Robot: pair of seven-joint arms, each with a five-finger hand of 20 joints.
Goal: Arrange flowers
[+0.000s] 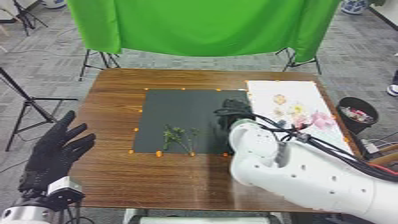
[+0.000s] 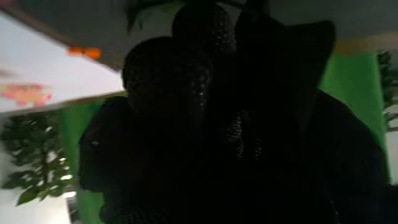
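Note:
My right hand [image 1: 235, 111] is over the right part of the dark mat [image 1: 178, 107], close to the white sheet [image 1: 266, 90]. Green stems with small leaves [image 1: 175, 134] lie on the mat's lower middle. Pale orange, yellow and pink flowers [image 1: 322, 120] rest on the sheet. In the right wrist view, the black glove of my right hand [image 2: 200, 110] has a thin dark green sprig [image 2: 135, 11] beside its far end; whether it is held is unclear. An orange-pink flower [image 2: 27, 94] is on the sheet there. My left hand [image 1: 55, 152] is open beside the table's left edge.
Orange markers [image 1: 160, 153] line the mat and sheet on the brown table [image 1: 160, 185]. A dark bin [image 1: 357, 114] with pinkish contents stands on the floor at the right. Behind the table hangs a green cloth [image 1: 204, 27].

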